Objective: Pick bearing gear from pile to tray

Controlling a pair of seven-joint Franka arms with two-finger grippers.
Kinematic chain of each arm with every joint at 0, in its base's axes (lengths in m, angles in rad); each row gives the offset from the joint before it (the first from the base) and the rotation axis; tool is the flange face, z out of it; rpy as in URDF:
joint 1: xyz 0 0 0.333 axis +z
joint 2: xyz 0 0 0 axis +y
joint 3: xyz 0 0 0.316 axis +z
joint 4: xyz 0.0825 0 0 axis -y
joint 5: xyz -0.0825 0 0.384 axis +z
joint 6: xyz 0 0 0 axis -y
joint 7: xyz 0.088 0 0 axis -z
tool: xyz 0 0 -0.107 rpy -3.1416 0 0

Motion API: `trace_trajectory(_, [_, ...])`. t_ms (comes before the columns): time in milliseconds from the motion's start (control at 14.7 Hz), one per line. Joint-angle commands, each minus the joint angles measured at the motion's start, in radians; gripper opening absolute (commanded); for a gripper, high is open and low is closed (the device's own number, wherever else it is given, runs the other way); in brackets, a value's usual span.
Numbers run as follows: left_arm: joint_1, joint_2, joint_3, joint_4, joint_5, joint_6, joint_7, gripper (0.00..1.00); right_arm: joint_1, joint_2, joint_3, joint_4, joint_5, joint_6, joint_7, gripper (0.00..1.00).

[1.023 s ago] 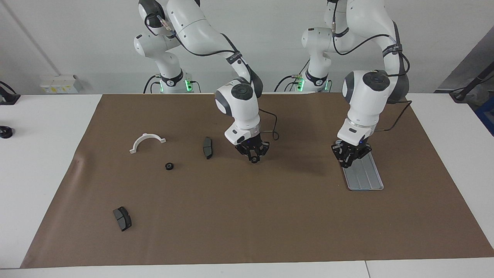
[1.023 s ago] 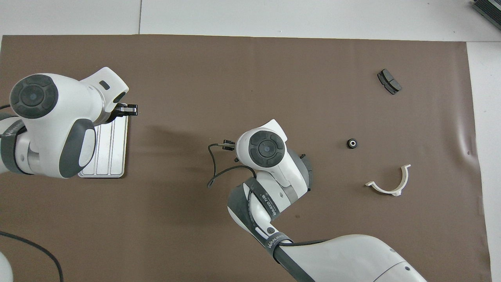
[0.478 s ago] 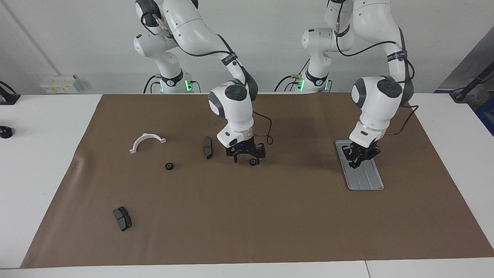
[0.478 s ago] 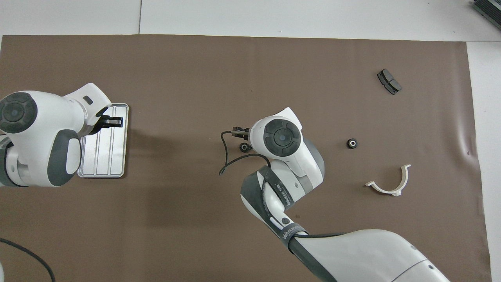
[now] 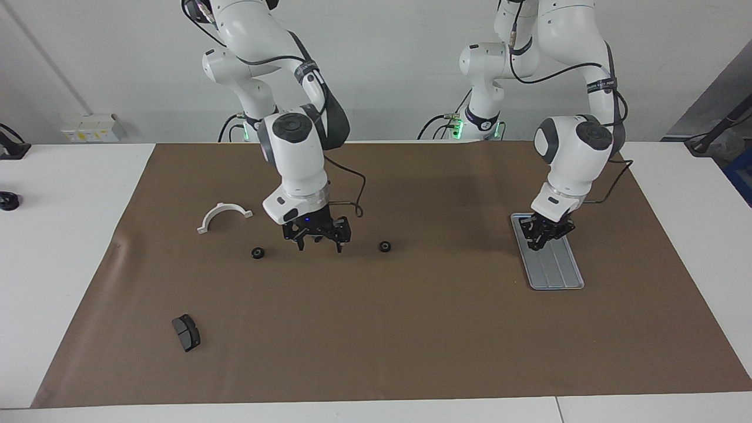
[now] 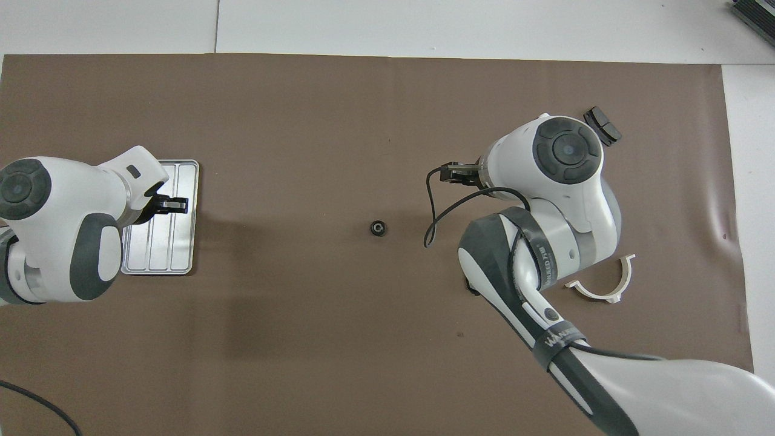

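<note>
One small black gear lies alone on the brown mat near the table's middle; it also shows in the overhead view. A second gear lies nearer the right arm's end, beside the white half-ring bracket. My right gripper is open and empty, high over the mat between the two gears. It hides one dark pad. The silver tray lies at the left arm's end. My left gripper hangs shut over the tray's end nearest the robots. No gear shows in the tray.
Another dark grey pad lies farther from the robots, at the right arm's end. In the overhead view the right arm covers the second gear, and the bracket and the pad show beside it. The brown mat covers the table.
My right gripper opened, left a gear on the mat near the middle and swung toward the right arm's end. My left gripper drew back slightly over the tray.
</note>
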Motion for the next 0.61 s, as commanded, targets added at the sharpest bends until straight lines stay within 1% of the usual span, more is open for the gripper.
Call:
trace_trajectory(0, [0.046,-0.051,-0.012,-0.065,-0.087,0.017,0.100,0.00,-0.055,-0.030,0.017,-0.017,-0.012,-0.047,-0.099,1.00])
trace_trajectory(136, [0.048,-0.045,-0.011,-0.074,-0.094,0.017,0.119,0.00,-0.086,-0.050,0.017,-0.033,-0.012,-0.072,-0.145,1.00])
trace_trajectory(341, [0.046,-0.039,-0.011,-0.074,-0.094,0.014,0.119,0.00,-0.153,-0.111,0.018,-0.122,0.006,-0.071,-0.267,1.00])
trace_trajectory(546, [0.039,-0.039,-0.011,-0.084,-0.094,0.014,0.118,0.05,-0.205,-0.139,0.020,-0.153,0.009,-0.072,-0.367,1.00])
